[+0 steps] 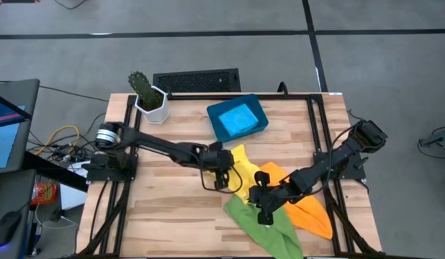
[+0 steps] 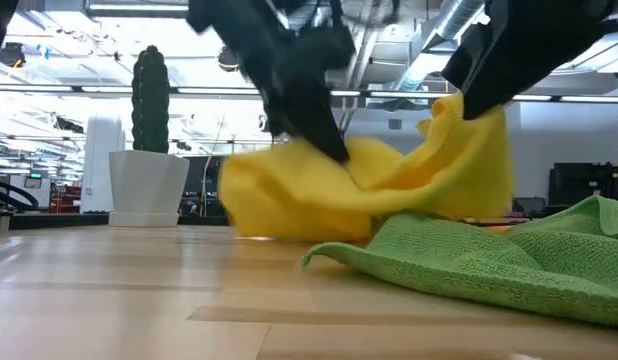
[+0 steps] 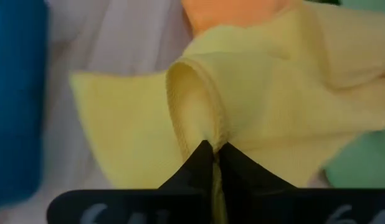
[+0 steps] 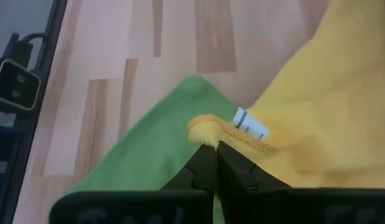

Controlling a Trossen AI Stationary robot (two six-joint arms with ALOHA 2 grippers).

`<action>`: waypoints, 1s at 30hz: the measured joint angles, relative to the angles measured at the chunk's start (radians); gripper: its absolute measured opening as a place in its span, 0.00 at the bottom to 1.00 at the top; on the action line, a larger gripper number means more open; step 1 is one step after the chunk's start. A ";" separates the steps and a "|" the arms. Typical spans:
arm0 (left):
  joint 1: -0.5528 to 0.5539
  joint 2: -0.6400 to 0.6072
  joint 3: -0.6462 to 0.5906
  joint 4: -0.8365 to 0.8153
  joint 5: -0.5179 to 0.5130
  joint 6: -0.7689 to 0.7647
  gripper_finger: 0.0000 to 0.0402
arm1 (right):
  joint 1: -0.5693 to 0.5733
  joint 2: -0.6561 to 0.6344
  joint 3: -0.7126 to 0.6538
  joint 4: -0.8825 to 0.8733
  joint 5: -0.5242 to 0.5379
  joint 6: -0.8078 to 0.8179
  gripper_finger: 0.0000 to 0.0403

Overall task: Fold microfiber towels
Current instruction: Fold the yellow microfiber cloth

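Yellow towel (image 1: 242, 167), from above, spans between our two pincers: left gripper (image 1: 221, 175) and right gripper (image 1: 264, 203) each pinch an edge. Low down, it lifts over the green towel (image 2: 509, 262). Both wrist views show hems clamped, presumably for spreading.
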State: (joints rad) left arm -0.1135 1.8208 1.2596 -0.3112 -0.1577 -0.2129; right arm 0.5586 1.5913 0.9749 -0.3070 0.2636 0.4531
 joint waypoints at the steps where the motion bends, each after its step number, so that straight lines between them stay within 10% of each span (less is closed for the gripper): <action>1: -0.002 -0.022 0.024 -0.072 -0.003 -0.015 0.01 | -0.003 0.000 0.000 0.000 0.001 0.008 0.08; 12: -0.081 -0.374 0.201 -0.678 -0.137 -0.303 0.00 | -0.071 -0.155 0.000 0.022 0.101 -0.050 0.06; 22: -0.113 -0.627 0.202 -0.729 -0.417 -0.405 0.00 | -0.298 -0.293 0.000 0.347 0.131 -0.374 0.05; 30: -0.075 -0.671 0.202 -0.708 -0.356 -0.413 0.10 | -0.403 -0.220 0.160 0.296 -0.108 -0.402 0.05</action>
State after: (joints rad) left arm -0.1884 1.1495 1.4616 -1.0193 -0.5141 -0.6261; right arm 0.1552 1.3714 1.1348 -0.0109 0.1553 0.0512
